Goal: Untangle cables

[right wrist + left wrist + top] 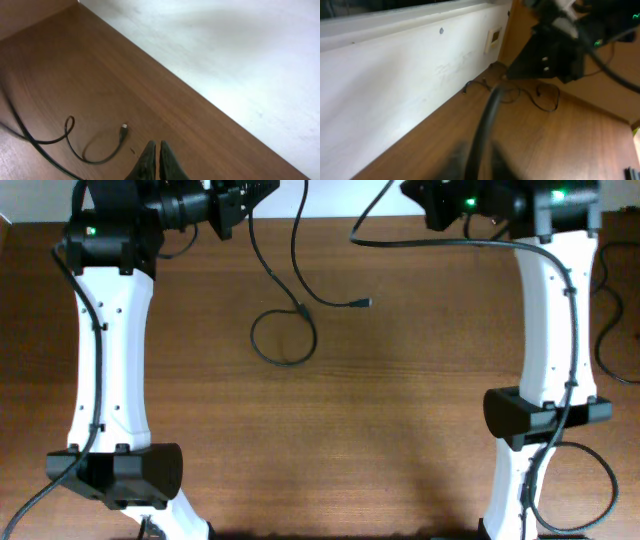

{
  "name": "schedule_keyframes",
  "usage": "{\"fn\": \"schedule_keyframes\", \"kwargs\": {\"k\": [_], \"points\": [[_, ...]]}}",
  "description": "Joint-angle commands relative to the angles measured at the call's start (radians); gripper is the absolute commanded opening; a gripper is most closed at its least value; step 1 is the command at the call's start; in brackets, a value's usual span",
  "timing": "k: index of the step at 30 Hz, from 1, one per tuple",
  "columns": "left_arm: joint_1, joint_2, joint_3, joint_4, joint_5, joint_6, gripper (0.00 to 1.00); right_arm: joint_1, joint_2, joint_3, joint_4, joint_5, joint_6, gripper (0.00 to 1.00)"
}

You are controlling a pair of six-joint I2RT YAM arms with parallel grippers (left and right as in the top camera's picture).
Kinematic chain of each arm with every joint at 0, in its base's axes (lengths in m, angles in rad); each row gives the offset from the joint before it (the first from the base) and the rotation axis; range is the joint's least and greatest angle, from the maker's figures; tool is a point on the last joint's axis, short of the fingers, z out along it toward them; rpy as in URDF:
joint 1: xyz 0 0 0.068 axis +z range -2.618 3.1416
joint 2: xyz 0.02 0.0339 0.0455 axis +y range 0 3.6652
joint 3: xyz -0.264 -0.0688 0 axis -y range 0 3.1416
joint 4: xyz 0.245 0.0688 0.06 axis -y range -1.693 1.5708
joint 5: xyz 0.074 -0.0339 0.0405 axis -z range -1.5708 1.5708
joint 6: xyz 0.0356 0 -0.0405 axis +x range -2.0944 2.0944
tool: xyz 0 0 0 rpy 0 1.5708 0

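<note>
A thin black cable (283, 340) lies on the wooden table at the back centre, curled in a loop, with its plug (365, 303) pointing right. One strand rises to my left gripper (228, 208), which is lifted high at the back left. In the left wrist view the blurred cable (487, 125) runs up between the fingers of the left gripper (479, 167), which are slightly open. My right gripper (432, 202) is raised at the back right. In the right wrist view the right gripper (159, 148) is shut with nothing in it, above the cable's plug (123, 130) and a loop (95, 150).
A white wall (395, 85) runs along the table's far edge, with a small outlet plate (493, 38). The right arm (555, 45) shows in the left wrist view. More black cable (610, 345) lies at the right edge. Both arm bases (120, 475) stand near the front.
</note>
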Motion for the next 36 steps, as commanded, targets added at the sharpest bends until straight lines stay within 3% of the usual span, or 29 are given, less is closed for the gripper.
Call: {"fn": "schedule_keyframes", "kwargs": {"k": [1,4,7,9,11,13,15,18,21,25,28,30,31,33,34,35,36], "points": [[-0.048,-0.028,0.003,-0.004,-0.040,0.006,0.99,0.016,-0.062,0.003,-0.028,-0.002,0.008,0.04],[-0.058,-0.053,0.003,-0.003,-0.101,-0.045,0.99,0.027,-0.067,0.003,-0.057,-0.002,0.008,0.04],[-0.066,-0.162,0.005,0.095,-0.428,-0.137,0.99,0.026,-0.119,0.003,-0.057,-0.002,0.008,0.04],[-0.065,-0.207,0.005,0.170,-0.567,-0.137,0.99,0.026,-0.143,0.003,-0.069,0.002,0.008,0.04],[-0.063,-0.230,0.001,0.088,-0.693,-0.123,0.99,0.027,-0.144,-0.005,-0.080,0.002,0.008,0.04],[-0.063,-0.289,-0.065,0.064,-0.759,-0.121,0.99,0.027,-0.144,-0.008,-0.091,0.003,0.008,0.04],[-0.063,-0.367,-0.245,0.080,-0.842,-0.121,0.99,0.019,-0.144,-0.008,-0.099,0.002,0.008,0.04],[-0.063,-0.605,-0.751,0.307,-0.852,-0.121,0.99,-0.013,-0.144,-0.008,-0.107,0.001,0.008,0.04],[-0.063,-0.780,-1.041,0.471,-0.901,-0.129,0.99,-0.012,-0.144,-0.009,-0.118,0.002,0.008,0.04],[-0.063,-0.845,-1.086,0.215,-0.967,-0.118,0.99,0.019,-0.135,-0.029,-0.110,-0.008,0.008,0.04],[-0.063,-0.885,-1.086,0.249,-0.967,-0.129,0.99,0.123,-0.072,-0.116,-0.043,0.114,0.013,0.04],[-0.063,-0.937,-1.086,0.252,-0.972,-0.129,0.99,0.190,-0.006,-0.204,0.112,0.243,0.129,0.04],[-0.063,-0.979,-1.086,0.252,-0.982,-0.132,0.99,0.207,0.027,-0.266,0.227,0.264,0.250,0.14],[-0.063,-1.023,-1.086,0.246,-1.050,-0.175,0.99,0.213,0.058,-0.369,0.398,0.264,0.489,0.56],[-0.063,-1.043,-1.086,0.233,-1.054,-0.175,0.99,0.221,0.067,-0.456,0.508,0.264,0.608,0.72],[-0.063,-1.048,-1.086,0.214,-1.054,-0.174,0.99,0.237,0.067,-0.552,0.603,0.267,0.677,0.80],[-0.063,-1.047,-1.086,0.197,-1.064,-0.174,0.99,0.255,0.067,-0.631,0.669,0.307,0.741,0.80]]}}
